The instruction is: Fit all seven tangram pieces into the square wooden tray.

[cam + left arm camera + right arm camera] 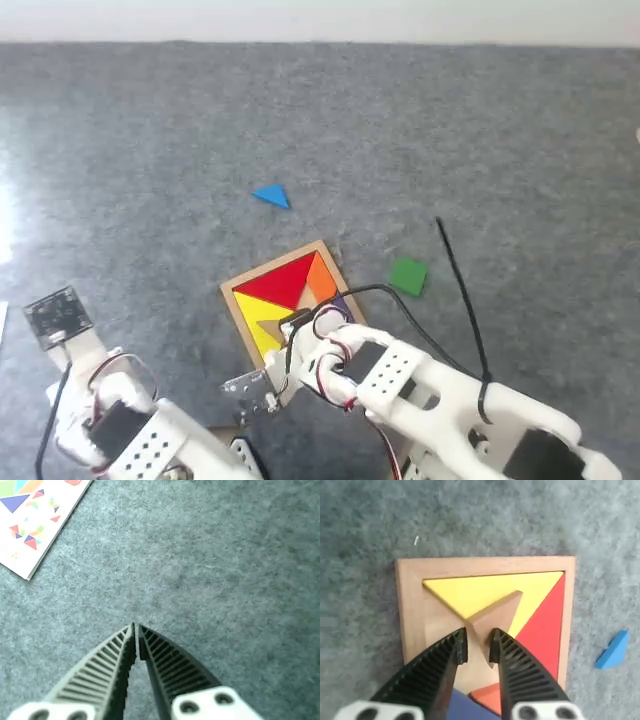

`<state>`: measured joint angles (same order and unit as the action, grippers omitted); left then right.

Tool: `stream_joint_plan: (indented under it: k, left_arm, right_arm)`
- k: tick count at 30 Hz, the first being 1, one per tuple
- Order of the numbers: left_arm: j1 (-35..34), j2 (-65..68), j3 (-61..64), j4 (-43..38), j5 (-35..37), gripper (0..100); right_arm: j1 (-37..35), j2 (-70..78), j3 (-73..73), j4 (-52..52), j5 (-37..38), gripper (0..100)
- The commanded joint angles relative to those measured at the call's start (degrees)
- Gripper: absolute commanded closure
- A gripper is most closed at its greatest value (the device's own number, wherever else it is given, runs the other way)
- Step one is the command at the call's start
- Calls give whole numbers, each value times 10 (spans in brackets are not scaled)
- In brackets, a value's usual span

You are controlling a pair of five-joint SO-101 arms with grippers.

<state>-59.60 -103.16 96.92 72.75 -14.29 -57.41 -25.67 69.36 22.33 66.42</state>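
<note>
The square wooden tray [238, 311] lies in front of the arms and holds a red triangle [283, 283], an orange piece [321, 276], a yellow triangle [256, 311] and a purple piece [341, 303]. In the right wrist view the tray [410, 615] holds the yellow triangle [470, 592] and the red triangle [545, 625]. My right gripper [478, 645] is over the tray, slightly open at a wood-coloured triangle [495, 615] that overlaps the yellow one. A blue triangle [271, 196] and a green square [408, 275] lie loose on the carpet. My left gripper [136, 627] is shut on nothing above bare carpet.
Grey carpet covers the table. A printed card of tangram figures [35, 515] lies near my left gripper. A black cable [462, 300] runs from the right arm [420, 390] past the green square. The left arm [120, 425] sits at the near left corner.
</note>
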Motion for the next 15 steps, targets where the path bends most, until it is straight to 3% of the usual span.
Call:
stream_joint_plan:
  k: [1, 8, 15]
  left_arm:
    - [-3, -11, -12, 4, -4, 986]
    - [-3, -11, -12, 4, -4, 986]
    - [-3, -11, -12, 4, -4, 986]
  right_arm:
    - [12, 6, -28, 61, 10, 909]
    - [27, -27, -25, 65, 8, 838]
    - [25, -108, 26, 40, 7, 829]
